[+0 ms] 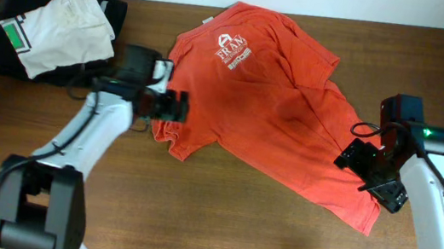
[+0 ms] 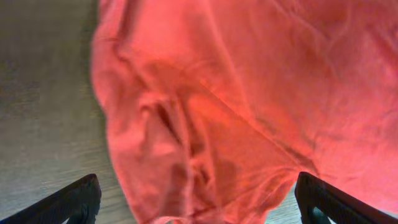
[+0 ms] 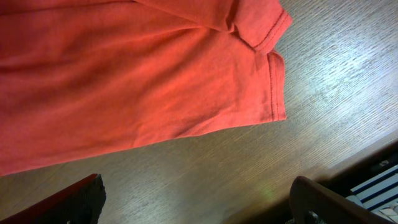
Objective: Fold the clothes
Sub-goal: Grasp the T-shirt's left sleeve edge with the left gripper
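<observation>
Overhead view.

**Item:** red-orange T-shirt (image 1: 276, 106), lying spread out and creased across the centre and right of the frame on the wooden table (image 1: 217, 227). The white lettering (image 1: 232, 54) is at upper centre and the hem runs to the lower right.

**Left gripper** (image 1: 174, 106): centre left of the frame, at the shirt's left edge by the bunched sleeve. In the left wrist view the dark fingertips (image 2: 78, 198) sit in the two lower corners, spread wide. Crumpled red fabric fills the space between and above them. Contact with the cloth cannot be told.

**Right gripper** (image 1: 364, 167): centre right, at the shirt's right edge. In the right wrist view the fingers (image 3: 329, 202) are spread wide with bare table between them. The shirt's hem corner lies in the upper frame, clear of both fingers.

**Also present:** white garment with a green patch (image 1: 59, 26) on top of black folded garments (image 1: 110, 5), upper left, apart from the shirt.
</observation>
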Controlling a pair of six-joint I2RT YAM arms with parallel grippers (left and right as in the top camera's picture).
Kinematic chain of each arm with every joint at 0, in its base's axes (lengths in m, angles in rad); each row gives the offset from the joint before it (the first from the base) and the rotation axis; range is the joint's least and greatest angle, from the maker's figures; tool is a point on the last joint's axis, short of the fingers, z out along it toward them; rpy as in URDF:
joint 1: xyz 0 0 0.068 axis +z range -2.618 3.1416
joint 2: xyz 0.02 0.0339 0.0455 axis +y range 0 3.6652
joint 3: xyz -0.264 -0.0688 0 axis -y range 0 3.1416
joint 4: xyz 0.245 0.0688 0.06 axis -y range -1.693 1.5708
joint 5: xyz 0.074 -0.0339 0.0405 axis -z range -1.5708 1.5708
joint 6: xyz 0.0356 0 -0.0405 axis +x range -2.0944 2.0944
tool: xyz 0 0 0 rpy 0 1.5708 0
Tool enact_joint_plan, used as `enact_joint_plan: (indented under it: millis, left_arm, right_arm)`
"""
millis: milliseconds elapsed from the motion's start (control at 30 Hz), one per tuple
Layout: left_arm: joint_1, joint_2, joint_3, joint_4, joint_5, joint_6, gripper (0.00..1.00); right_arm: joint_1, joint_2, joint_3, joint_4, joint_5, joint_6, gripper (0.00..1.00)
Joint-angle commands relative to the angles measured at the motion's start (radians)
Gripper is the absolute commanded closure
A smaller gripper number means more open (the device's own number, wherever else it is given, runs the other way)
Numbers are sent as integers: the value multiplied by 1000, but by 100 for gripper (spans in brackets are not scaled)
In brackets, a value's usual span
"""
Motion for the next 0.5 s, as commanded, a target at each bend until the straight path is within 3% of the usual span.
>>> enact_joint_plan:
  millis: [0, 133, 467]
  left_arm:
    - [-72, 6, 71, -11, -214, 27, 1]
    - [-60, 23, 87, -24, -216, -30, 1]
    - [-40, 171, 87, -45, -190, -31, 1]
  right_arm:
    - [-4, 2, 1, 0, 16, 13, 1]
    - [-4, 2, 1, 0, 16, 13, 2]
    - [-4, 2, 1, 0, 16, 13, 2]
